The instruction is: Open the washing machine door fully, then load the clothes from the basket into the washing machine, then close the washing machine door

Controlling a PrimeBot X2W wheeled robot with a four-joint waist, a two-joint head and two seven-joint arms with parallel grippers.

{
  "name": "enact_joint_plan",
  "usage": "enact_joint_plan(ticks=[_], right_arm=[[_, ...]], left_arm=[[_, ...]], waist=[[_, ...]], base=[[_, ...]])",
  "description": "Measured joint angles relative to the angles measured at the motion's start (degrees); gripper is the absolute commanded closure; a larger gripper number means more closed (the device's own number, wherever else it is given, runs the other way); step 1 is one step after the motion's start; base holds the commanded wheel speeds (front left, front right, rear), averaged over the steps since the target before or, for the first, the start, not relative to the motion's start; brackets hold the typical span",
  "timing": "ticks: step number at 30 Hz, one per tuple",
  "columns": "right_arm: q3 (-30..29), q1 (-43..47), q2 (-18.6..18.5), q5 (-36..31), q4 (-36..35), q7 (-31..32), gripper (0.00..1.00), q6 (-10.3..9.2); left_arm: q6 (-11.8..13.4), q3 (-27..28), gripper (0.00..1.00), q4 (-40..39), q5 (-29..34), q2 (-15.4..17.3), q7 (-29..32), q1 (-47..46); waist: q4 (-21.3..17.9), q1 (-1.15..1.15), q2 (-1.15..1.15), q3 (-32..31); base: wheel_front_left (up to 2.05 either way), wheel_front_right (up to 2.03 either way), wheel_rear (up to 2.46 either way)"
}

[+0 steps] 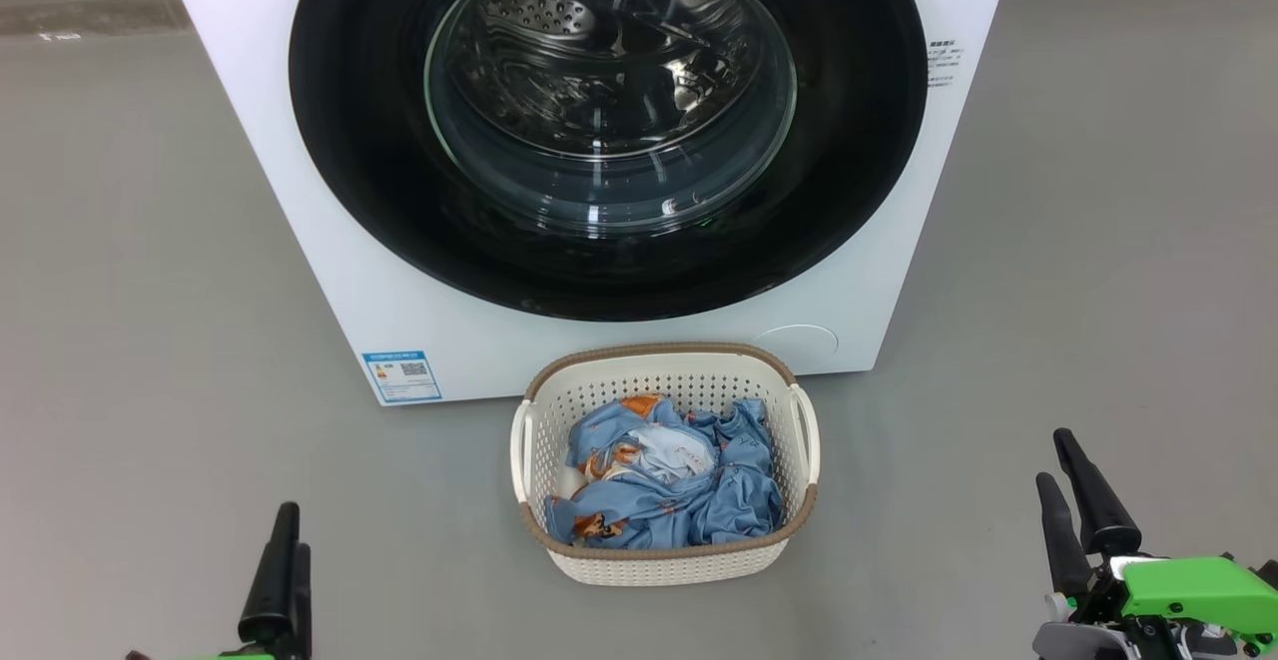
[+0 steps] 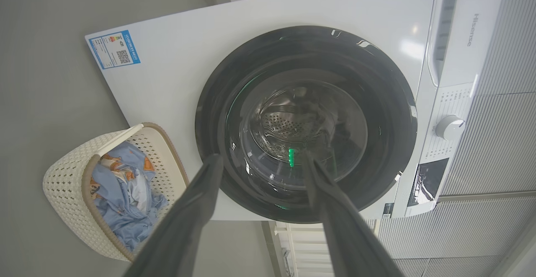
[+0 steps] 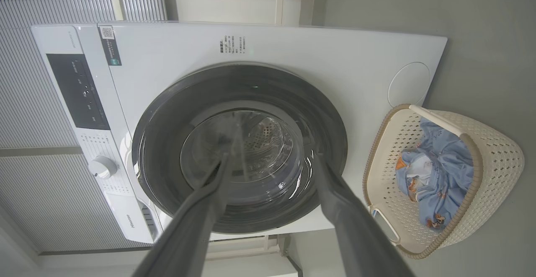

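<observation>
Plainly the washing machine door (image 1: 609, 111) comes first. It looks shut, lying flat against the white front of the washing machine (image 1: 300, 271). It is likely stiff and fairly heavy, a hinged disc that should swing rather than lift, and its glossy black rim is probably slippery for thin fingers. I cannot make out a handle or recess, so the outer edge of the rim seems the place to hook it.

The clothes (image 1: 669, 480) lie crumpled in the basket (image 1: 664, 560), which stands on the floor just in front of the machine, below the door. They should be soft, light and floppy. A raised fold at the top of the pile is the best hold, and trailing ends may snag the rim. The basket itself looks light and may slide if tugged.

The left gripper (image 1: 295, 530) and the right gripper (image 1: 1053, 458) are low and well apart from everything, jaws spread wide and holding nothing.

The head view shows the blue label (image 1: 401, 376) and the round flap (image 1: 796, 342) at the foot of the machine, but cuts off its top. The left wrist view adds the dial (image 2: 450, 127) and the drawer (image 2: 446, 29). The right wrist view shows the dark control panel (image 3: 77, 92).
</observation>
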Motion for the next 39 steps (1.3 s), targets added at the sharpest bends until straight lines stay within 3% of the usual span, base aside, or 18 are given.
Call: enact_joint_plan(ticks=[12, 39], right_arm=[[2.9, -0.7, -1.3, -4.2, -0.7, -2.3, 0.00, 0.00], [6.9, -2.7, -2.6, -24.6, -1.0, -7.0, 0.00, 0.00]], left_arm=[[0.0, -1.6, 0.00, -0.3, 4.4, 0.6, -2.0, -0.7], [-0.1, -2.6, 0.00, -0.8, 26.1, 0.7, -6.7, -2.6]], waist=[[0.0, 0.00, 0.00, 0.1], [0.1, 0.00, 0.00, 0.0]], base=[[0.00, 0.00, 0.00], [0.00, 0.00, 0.00]])
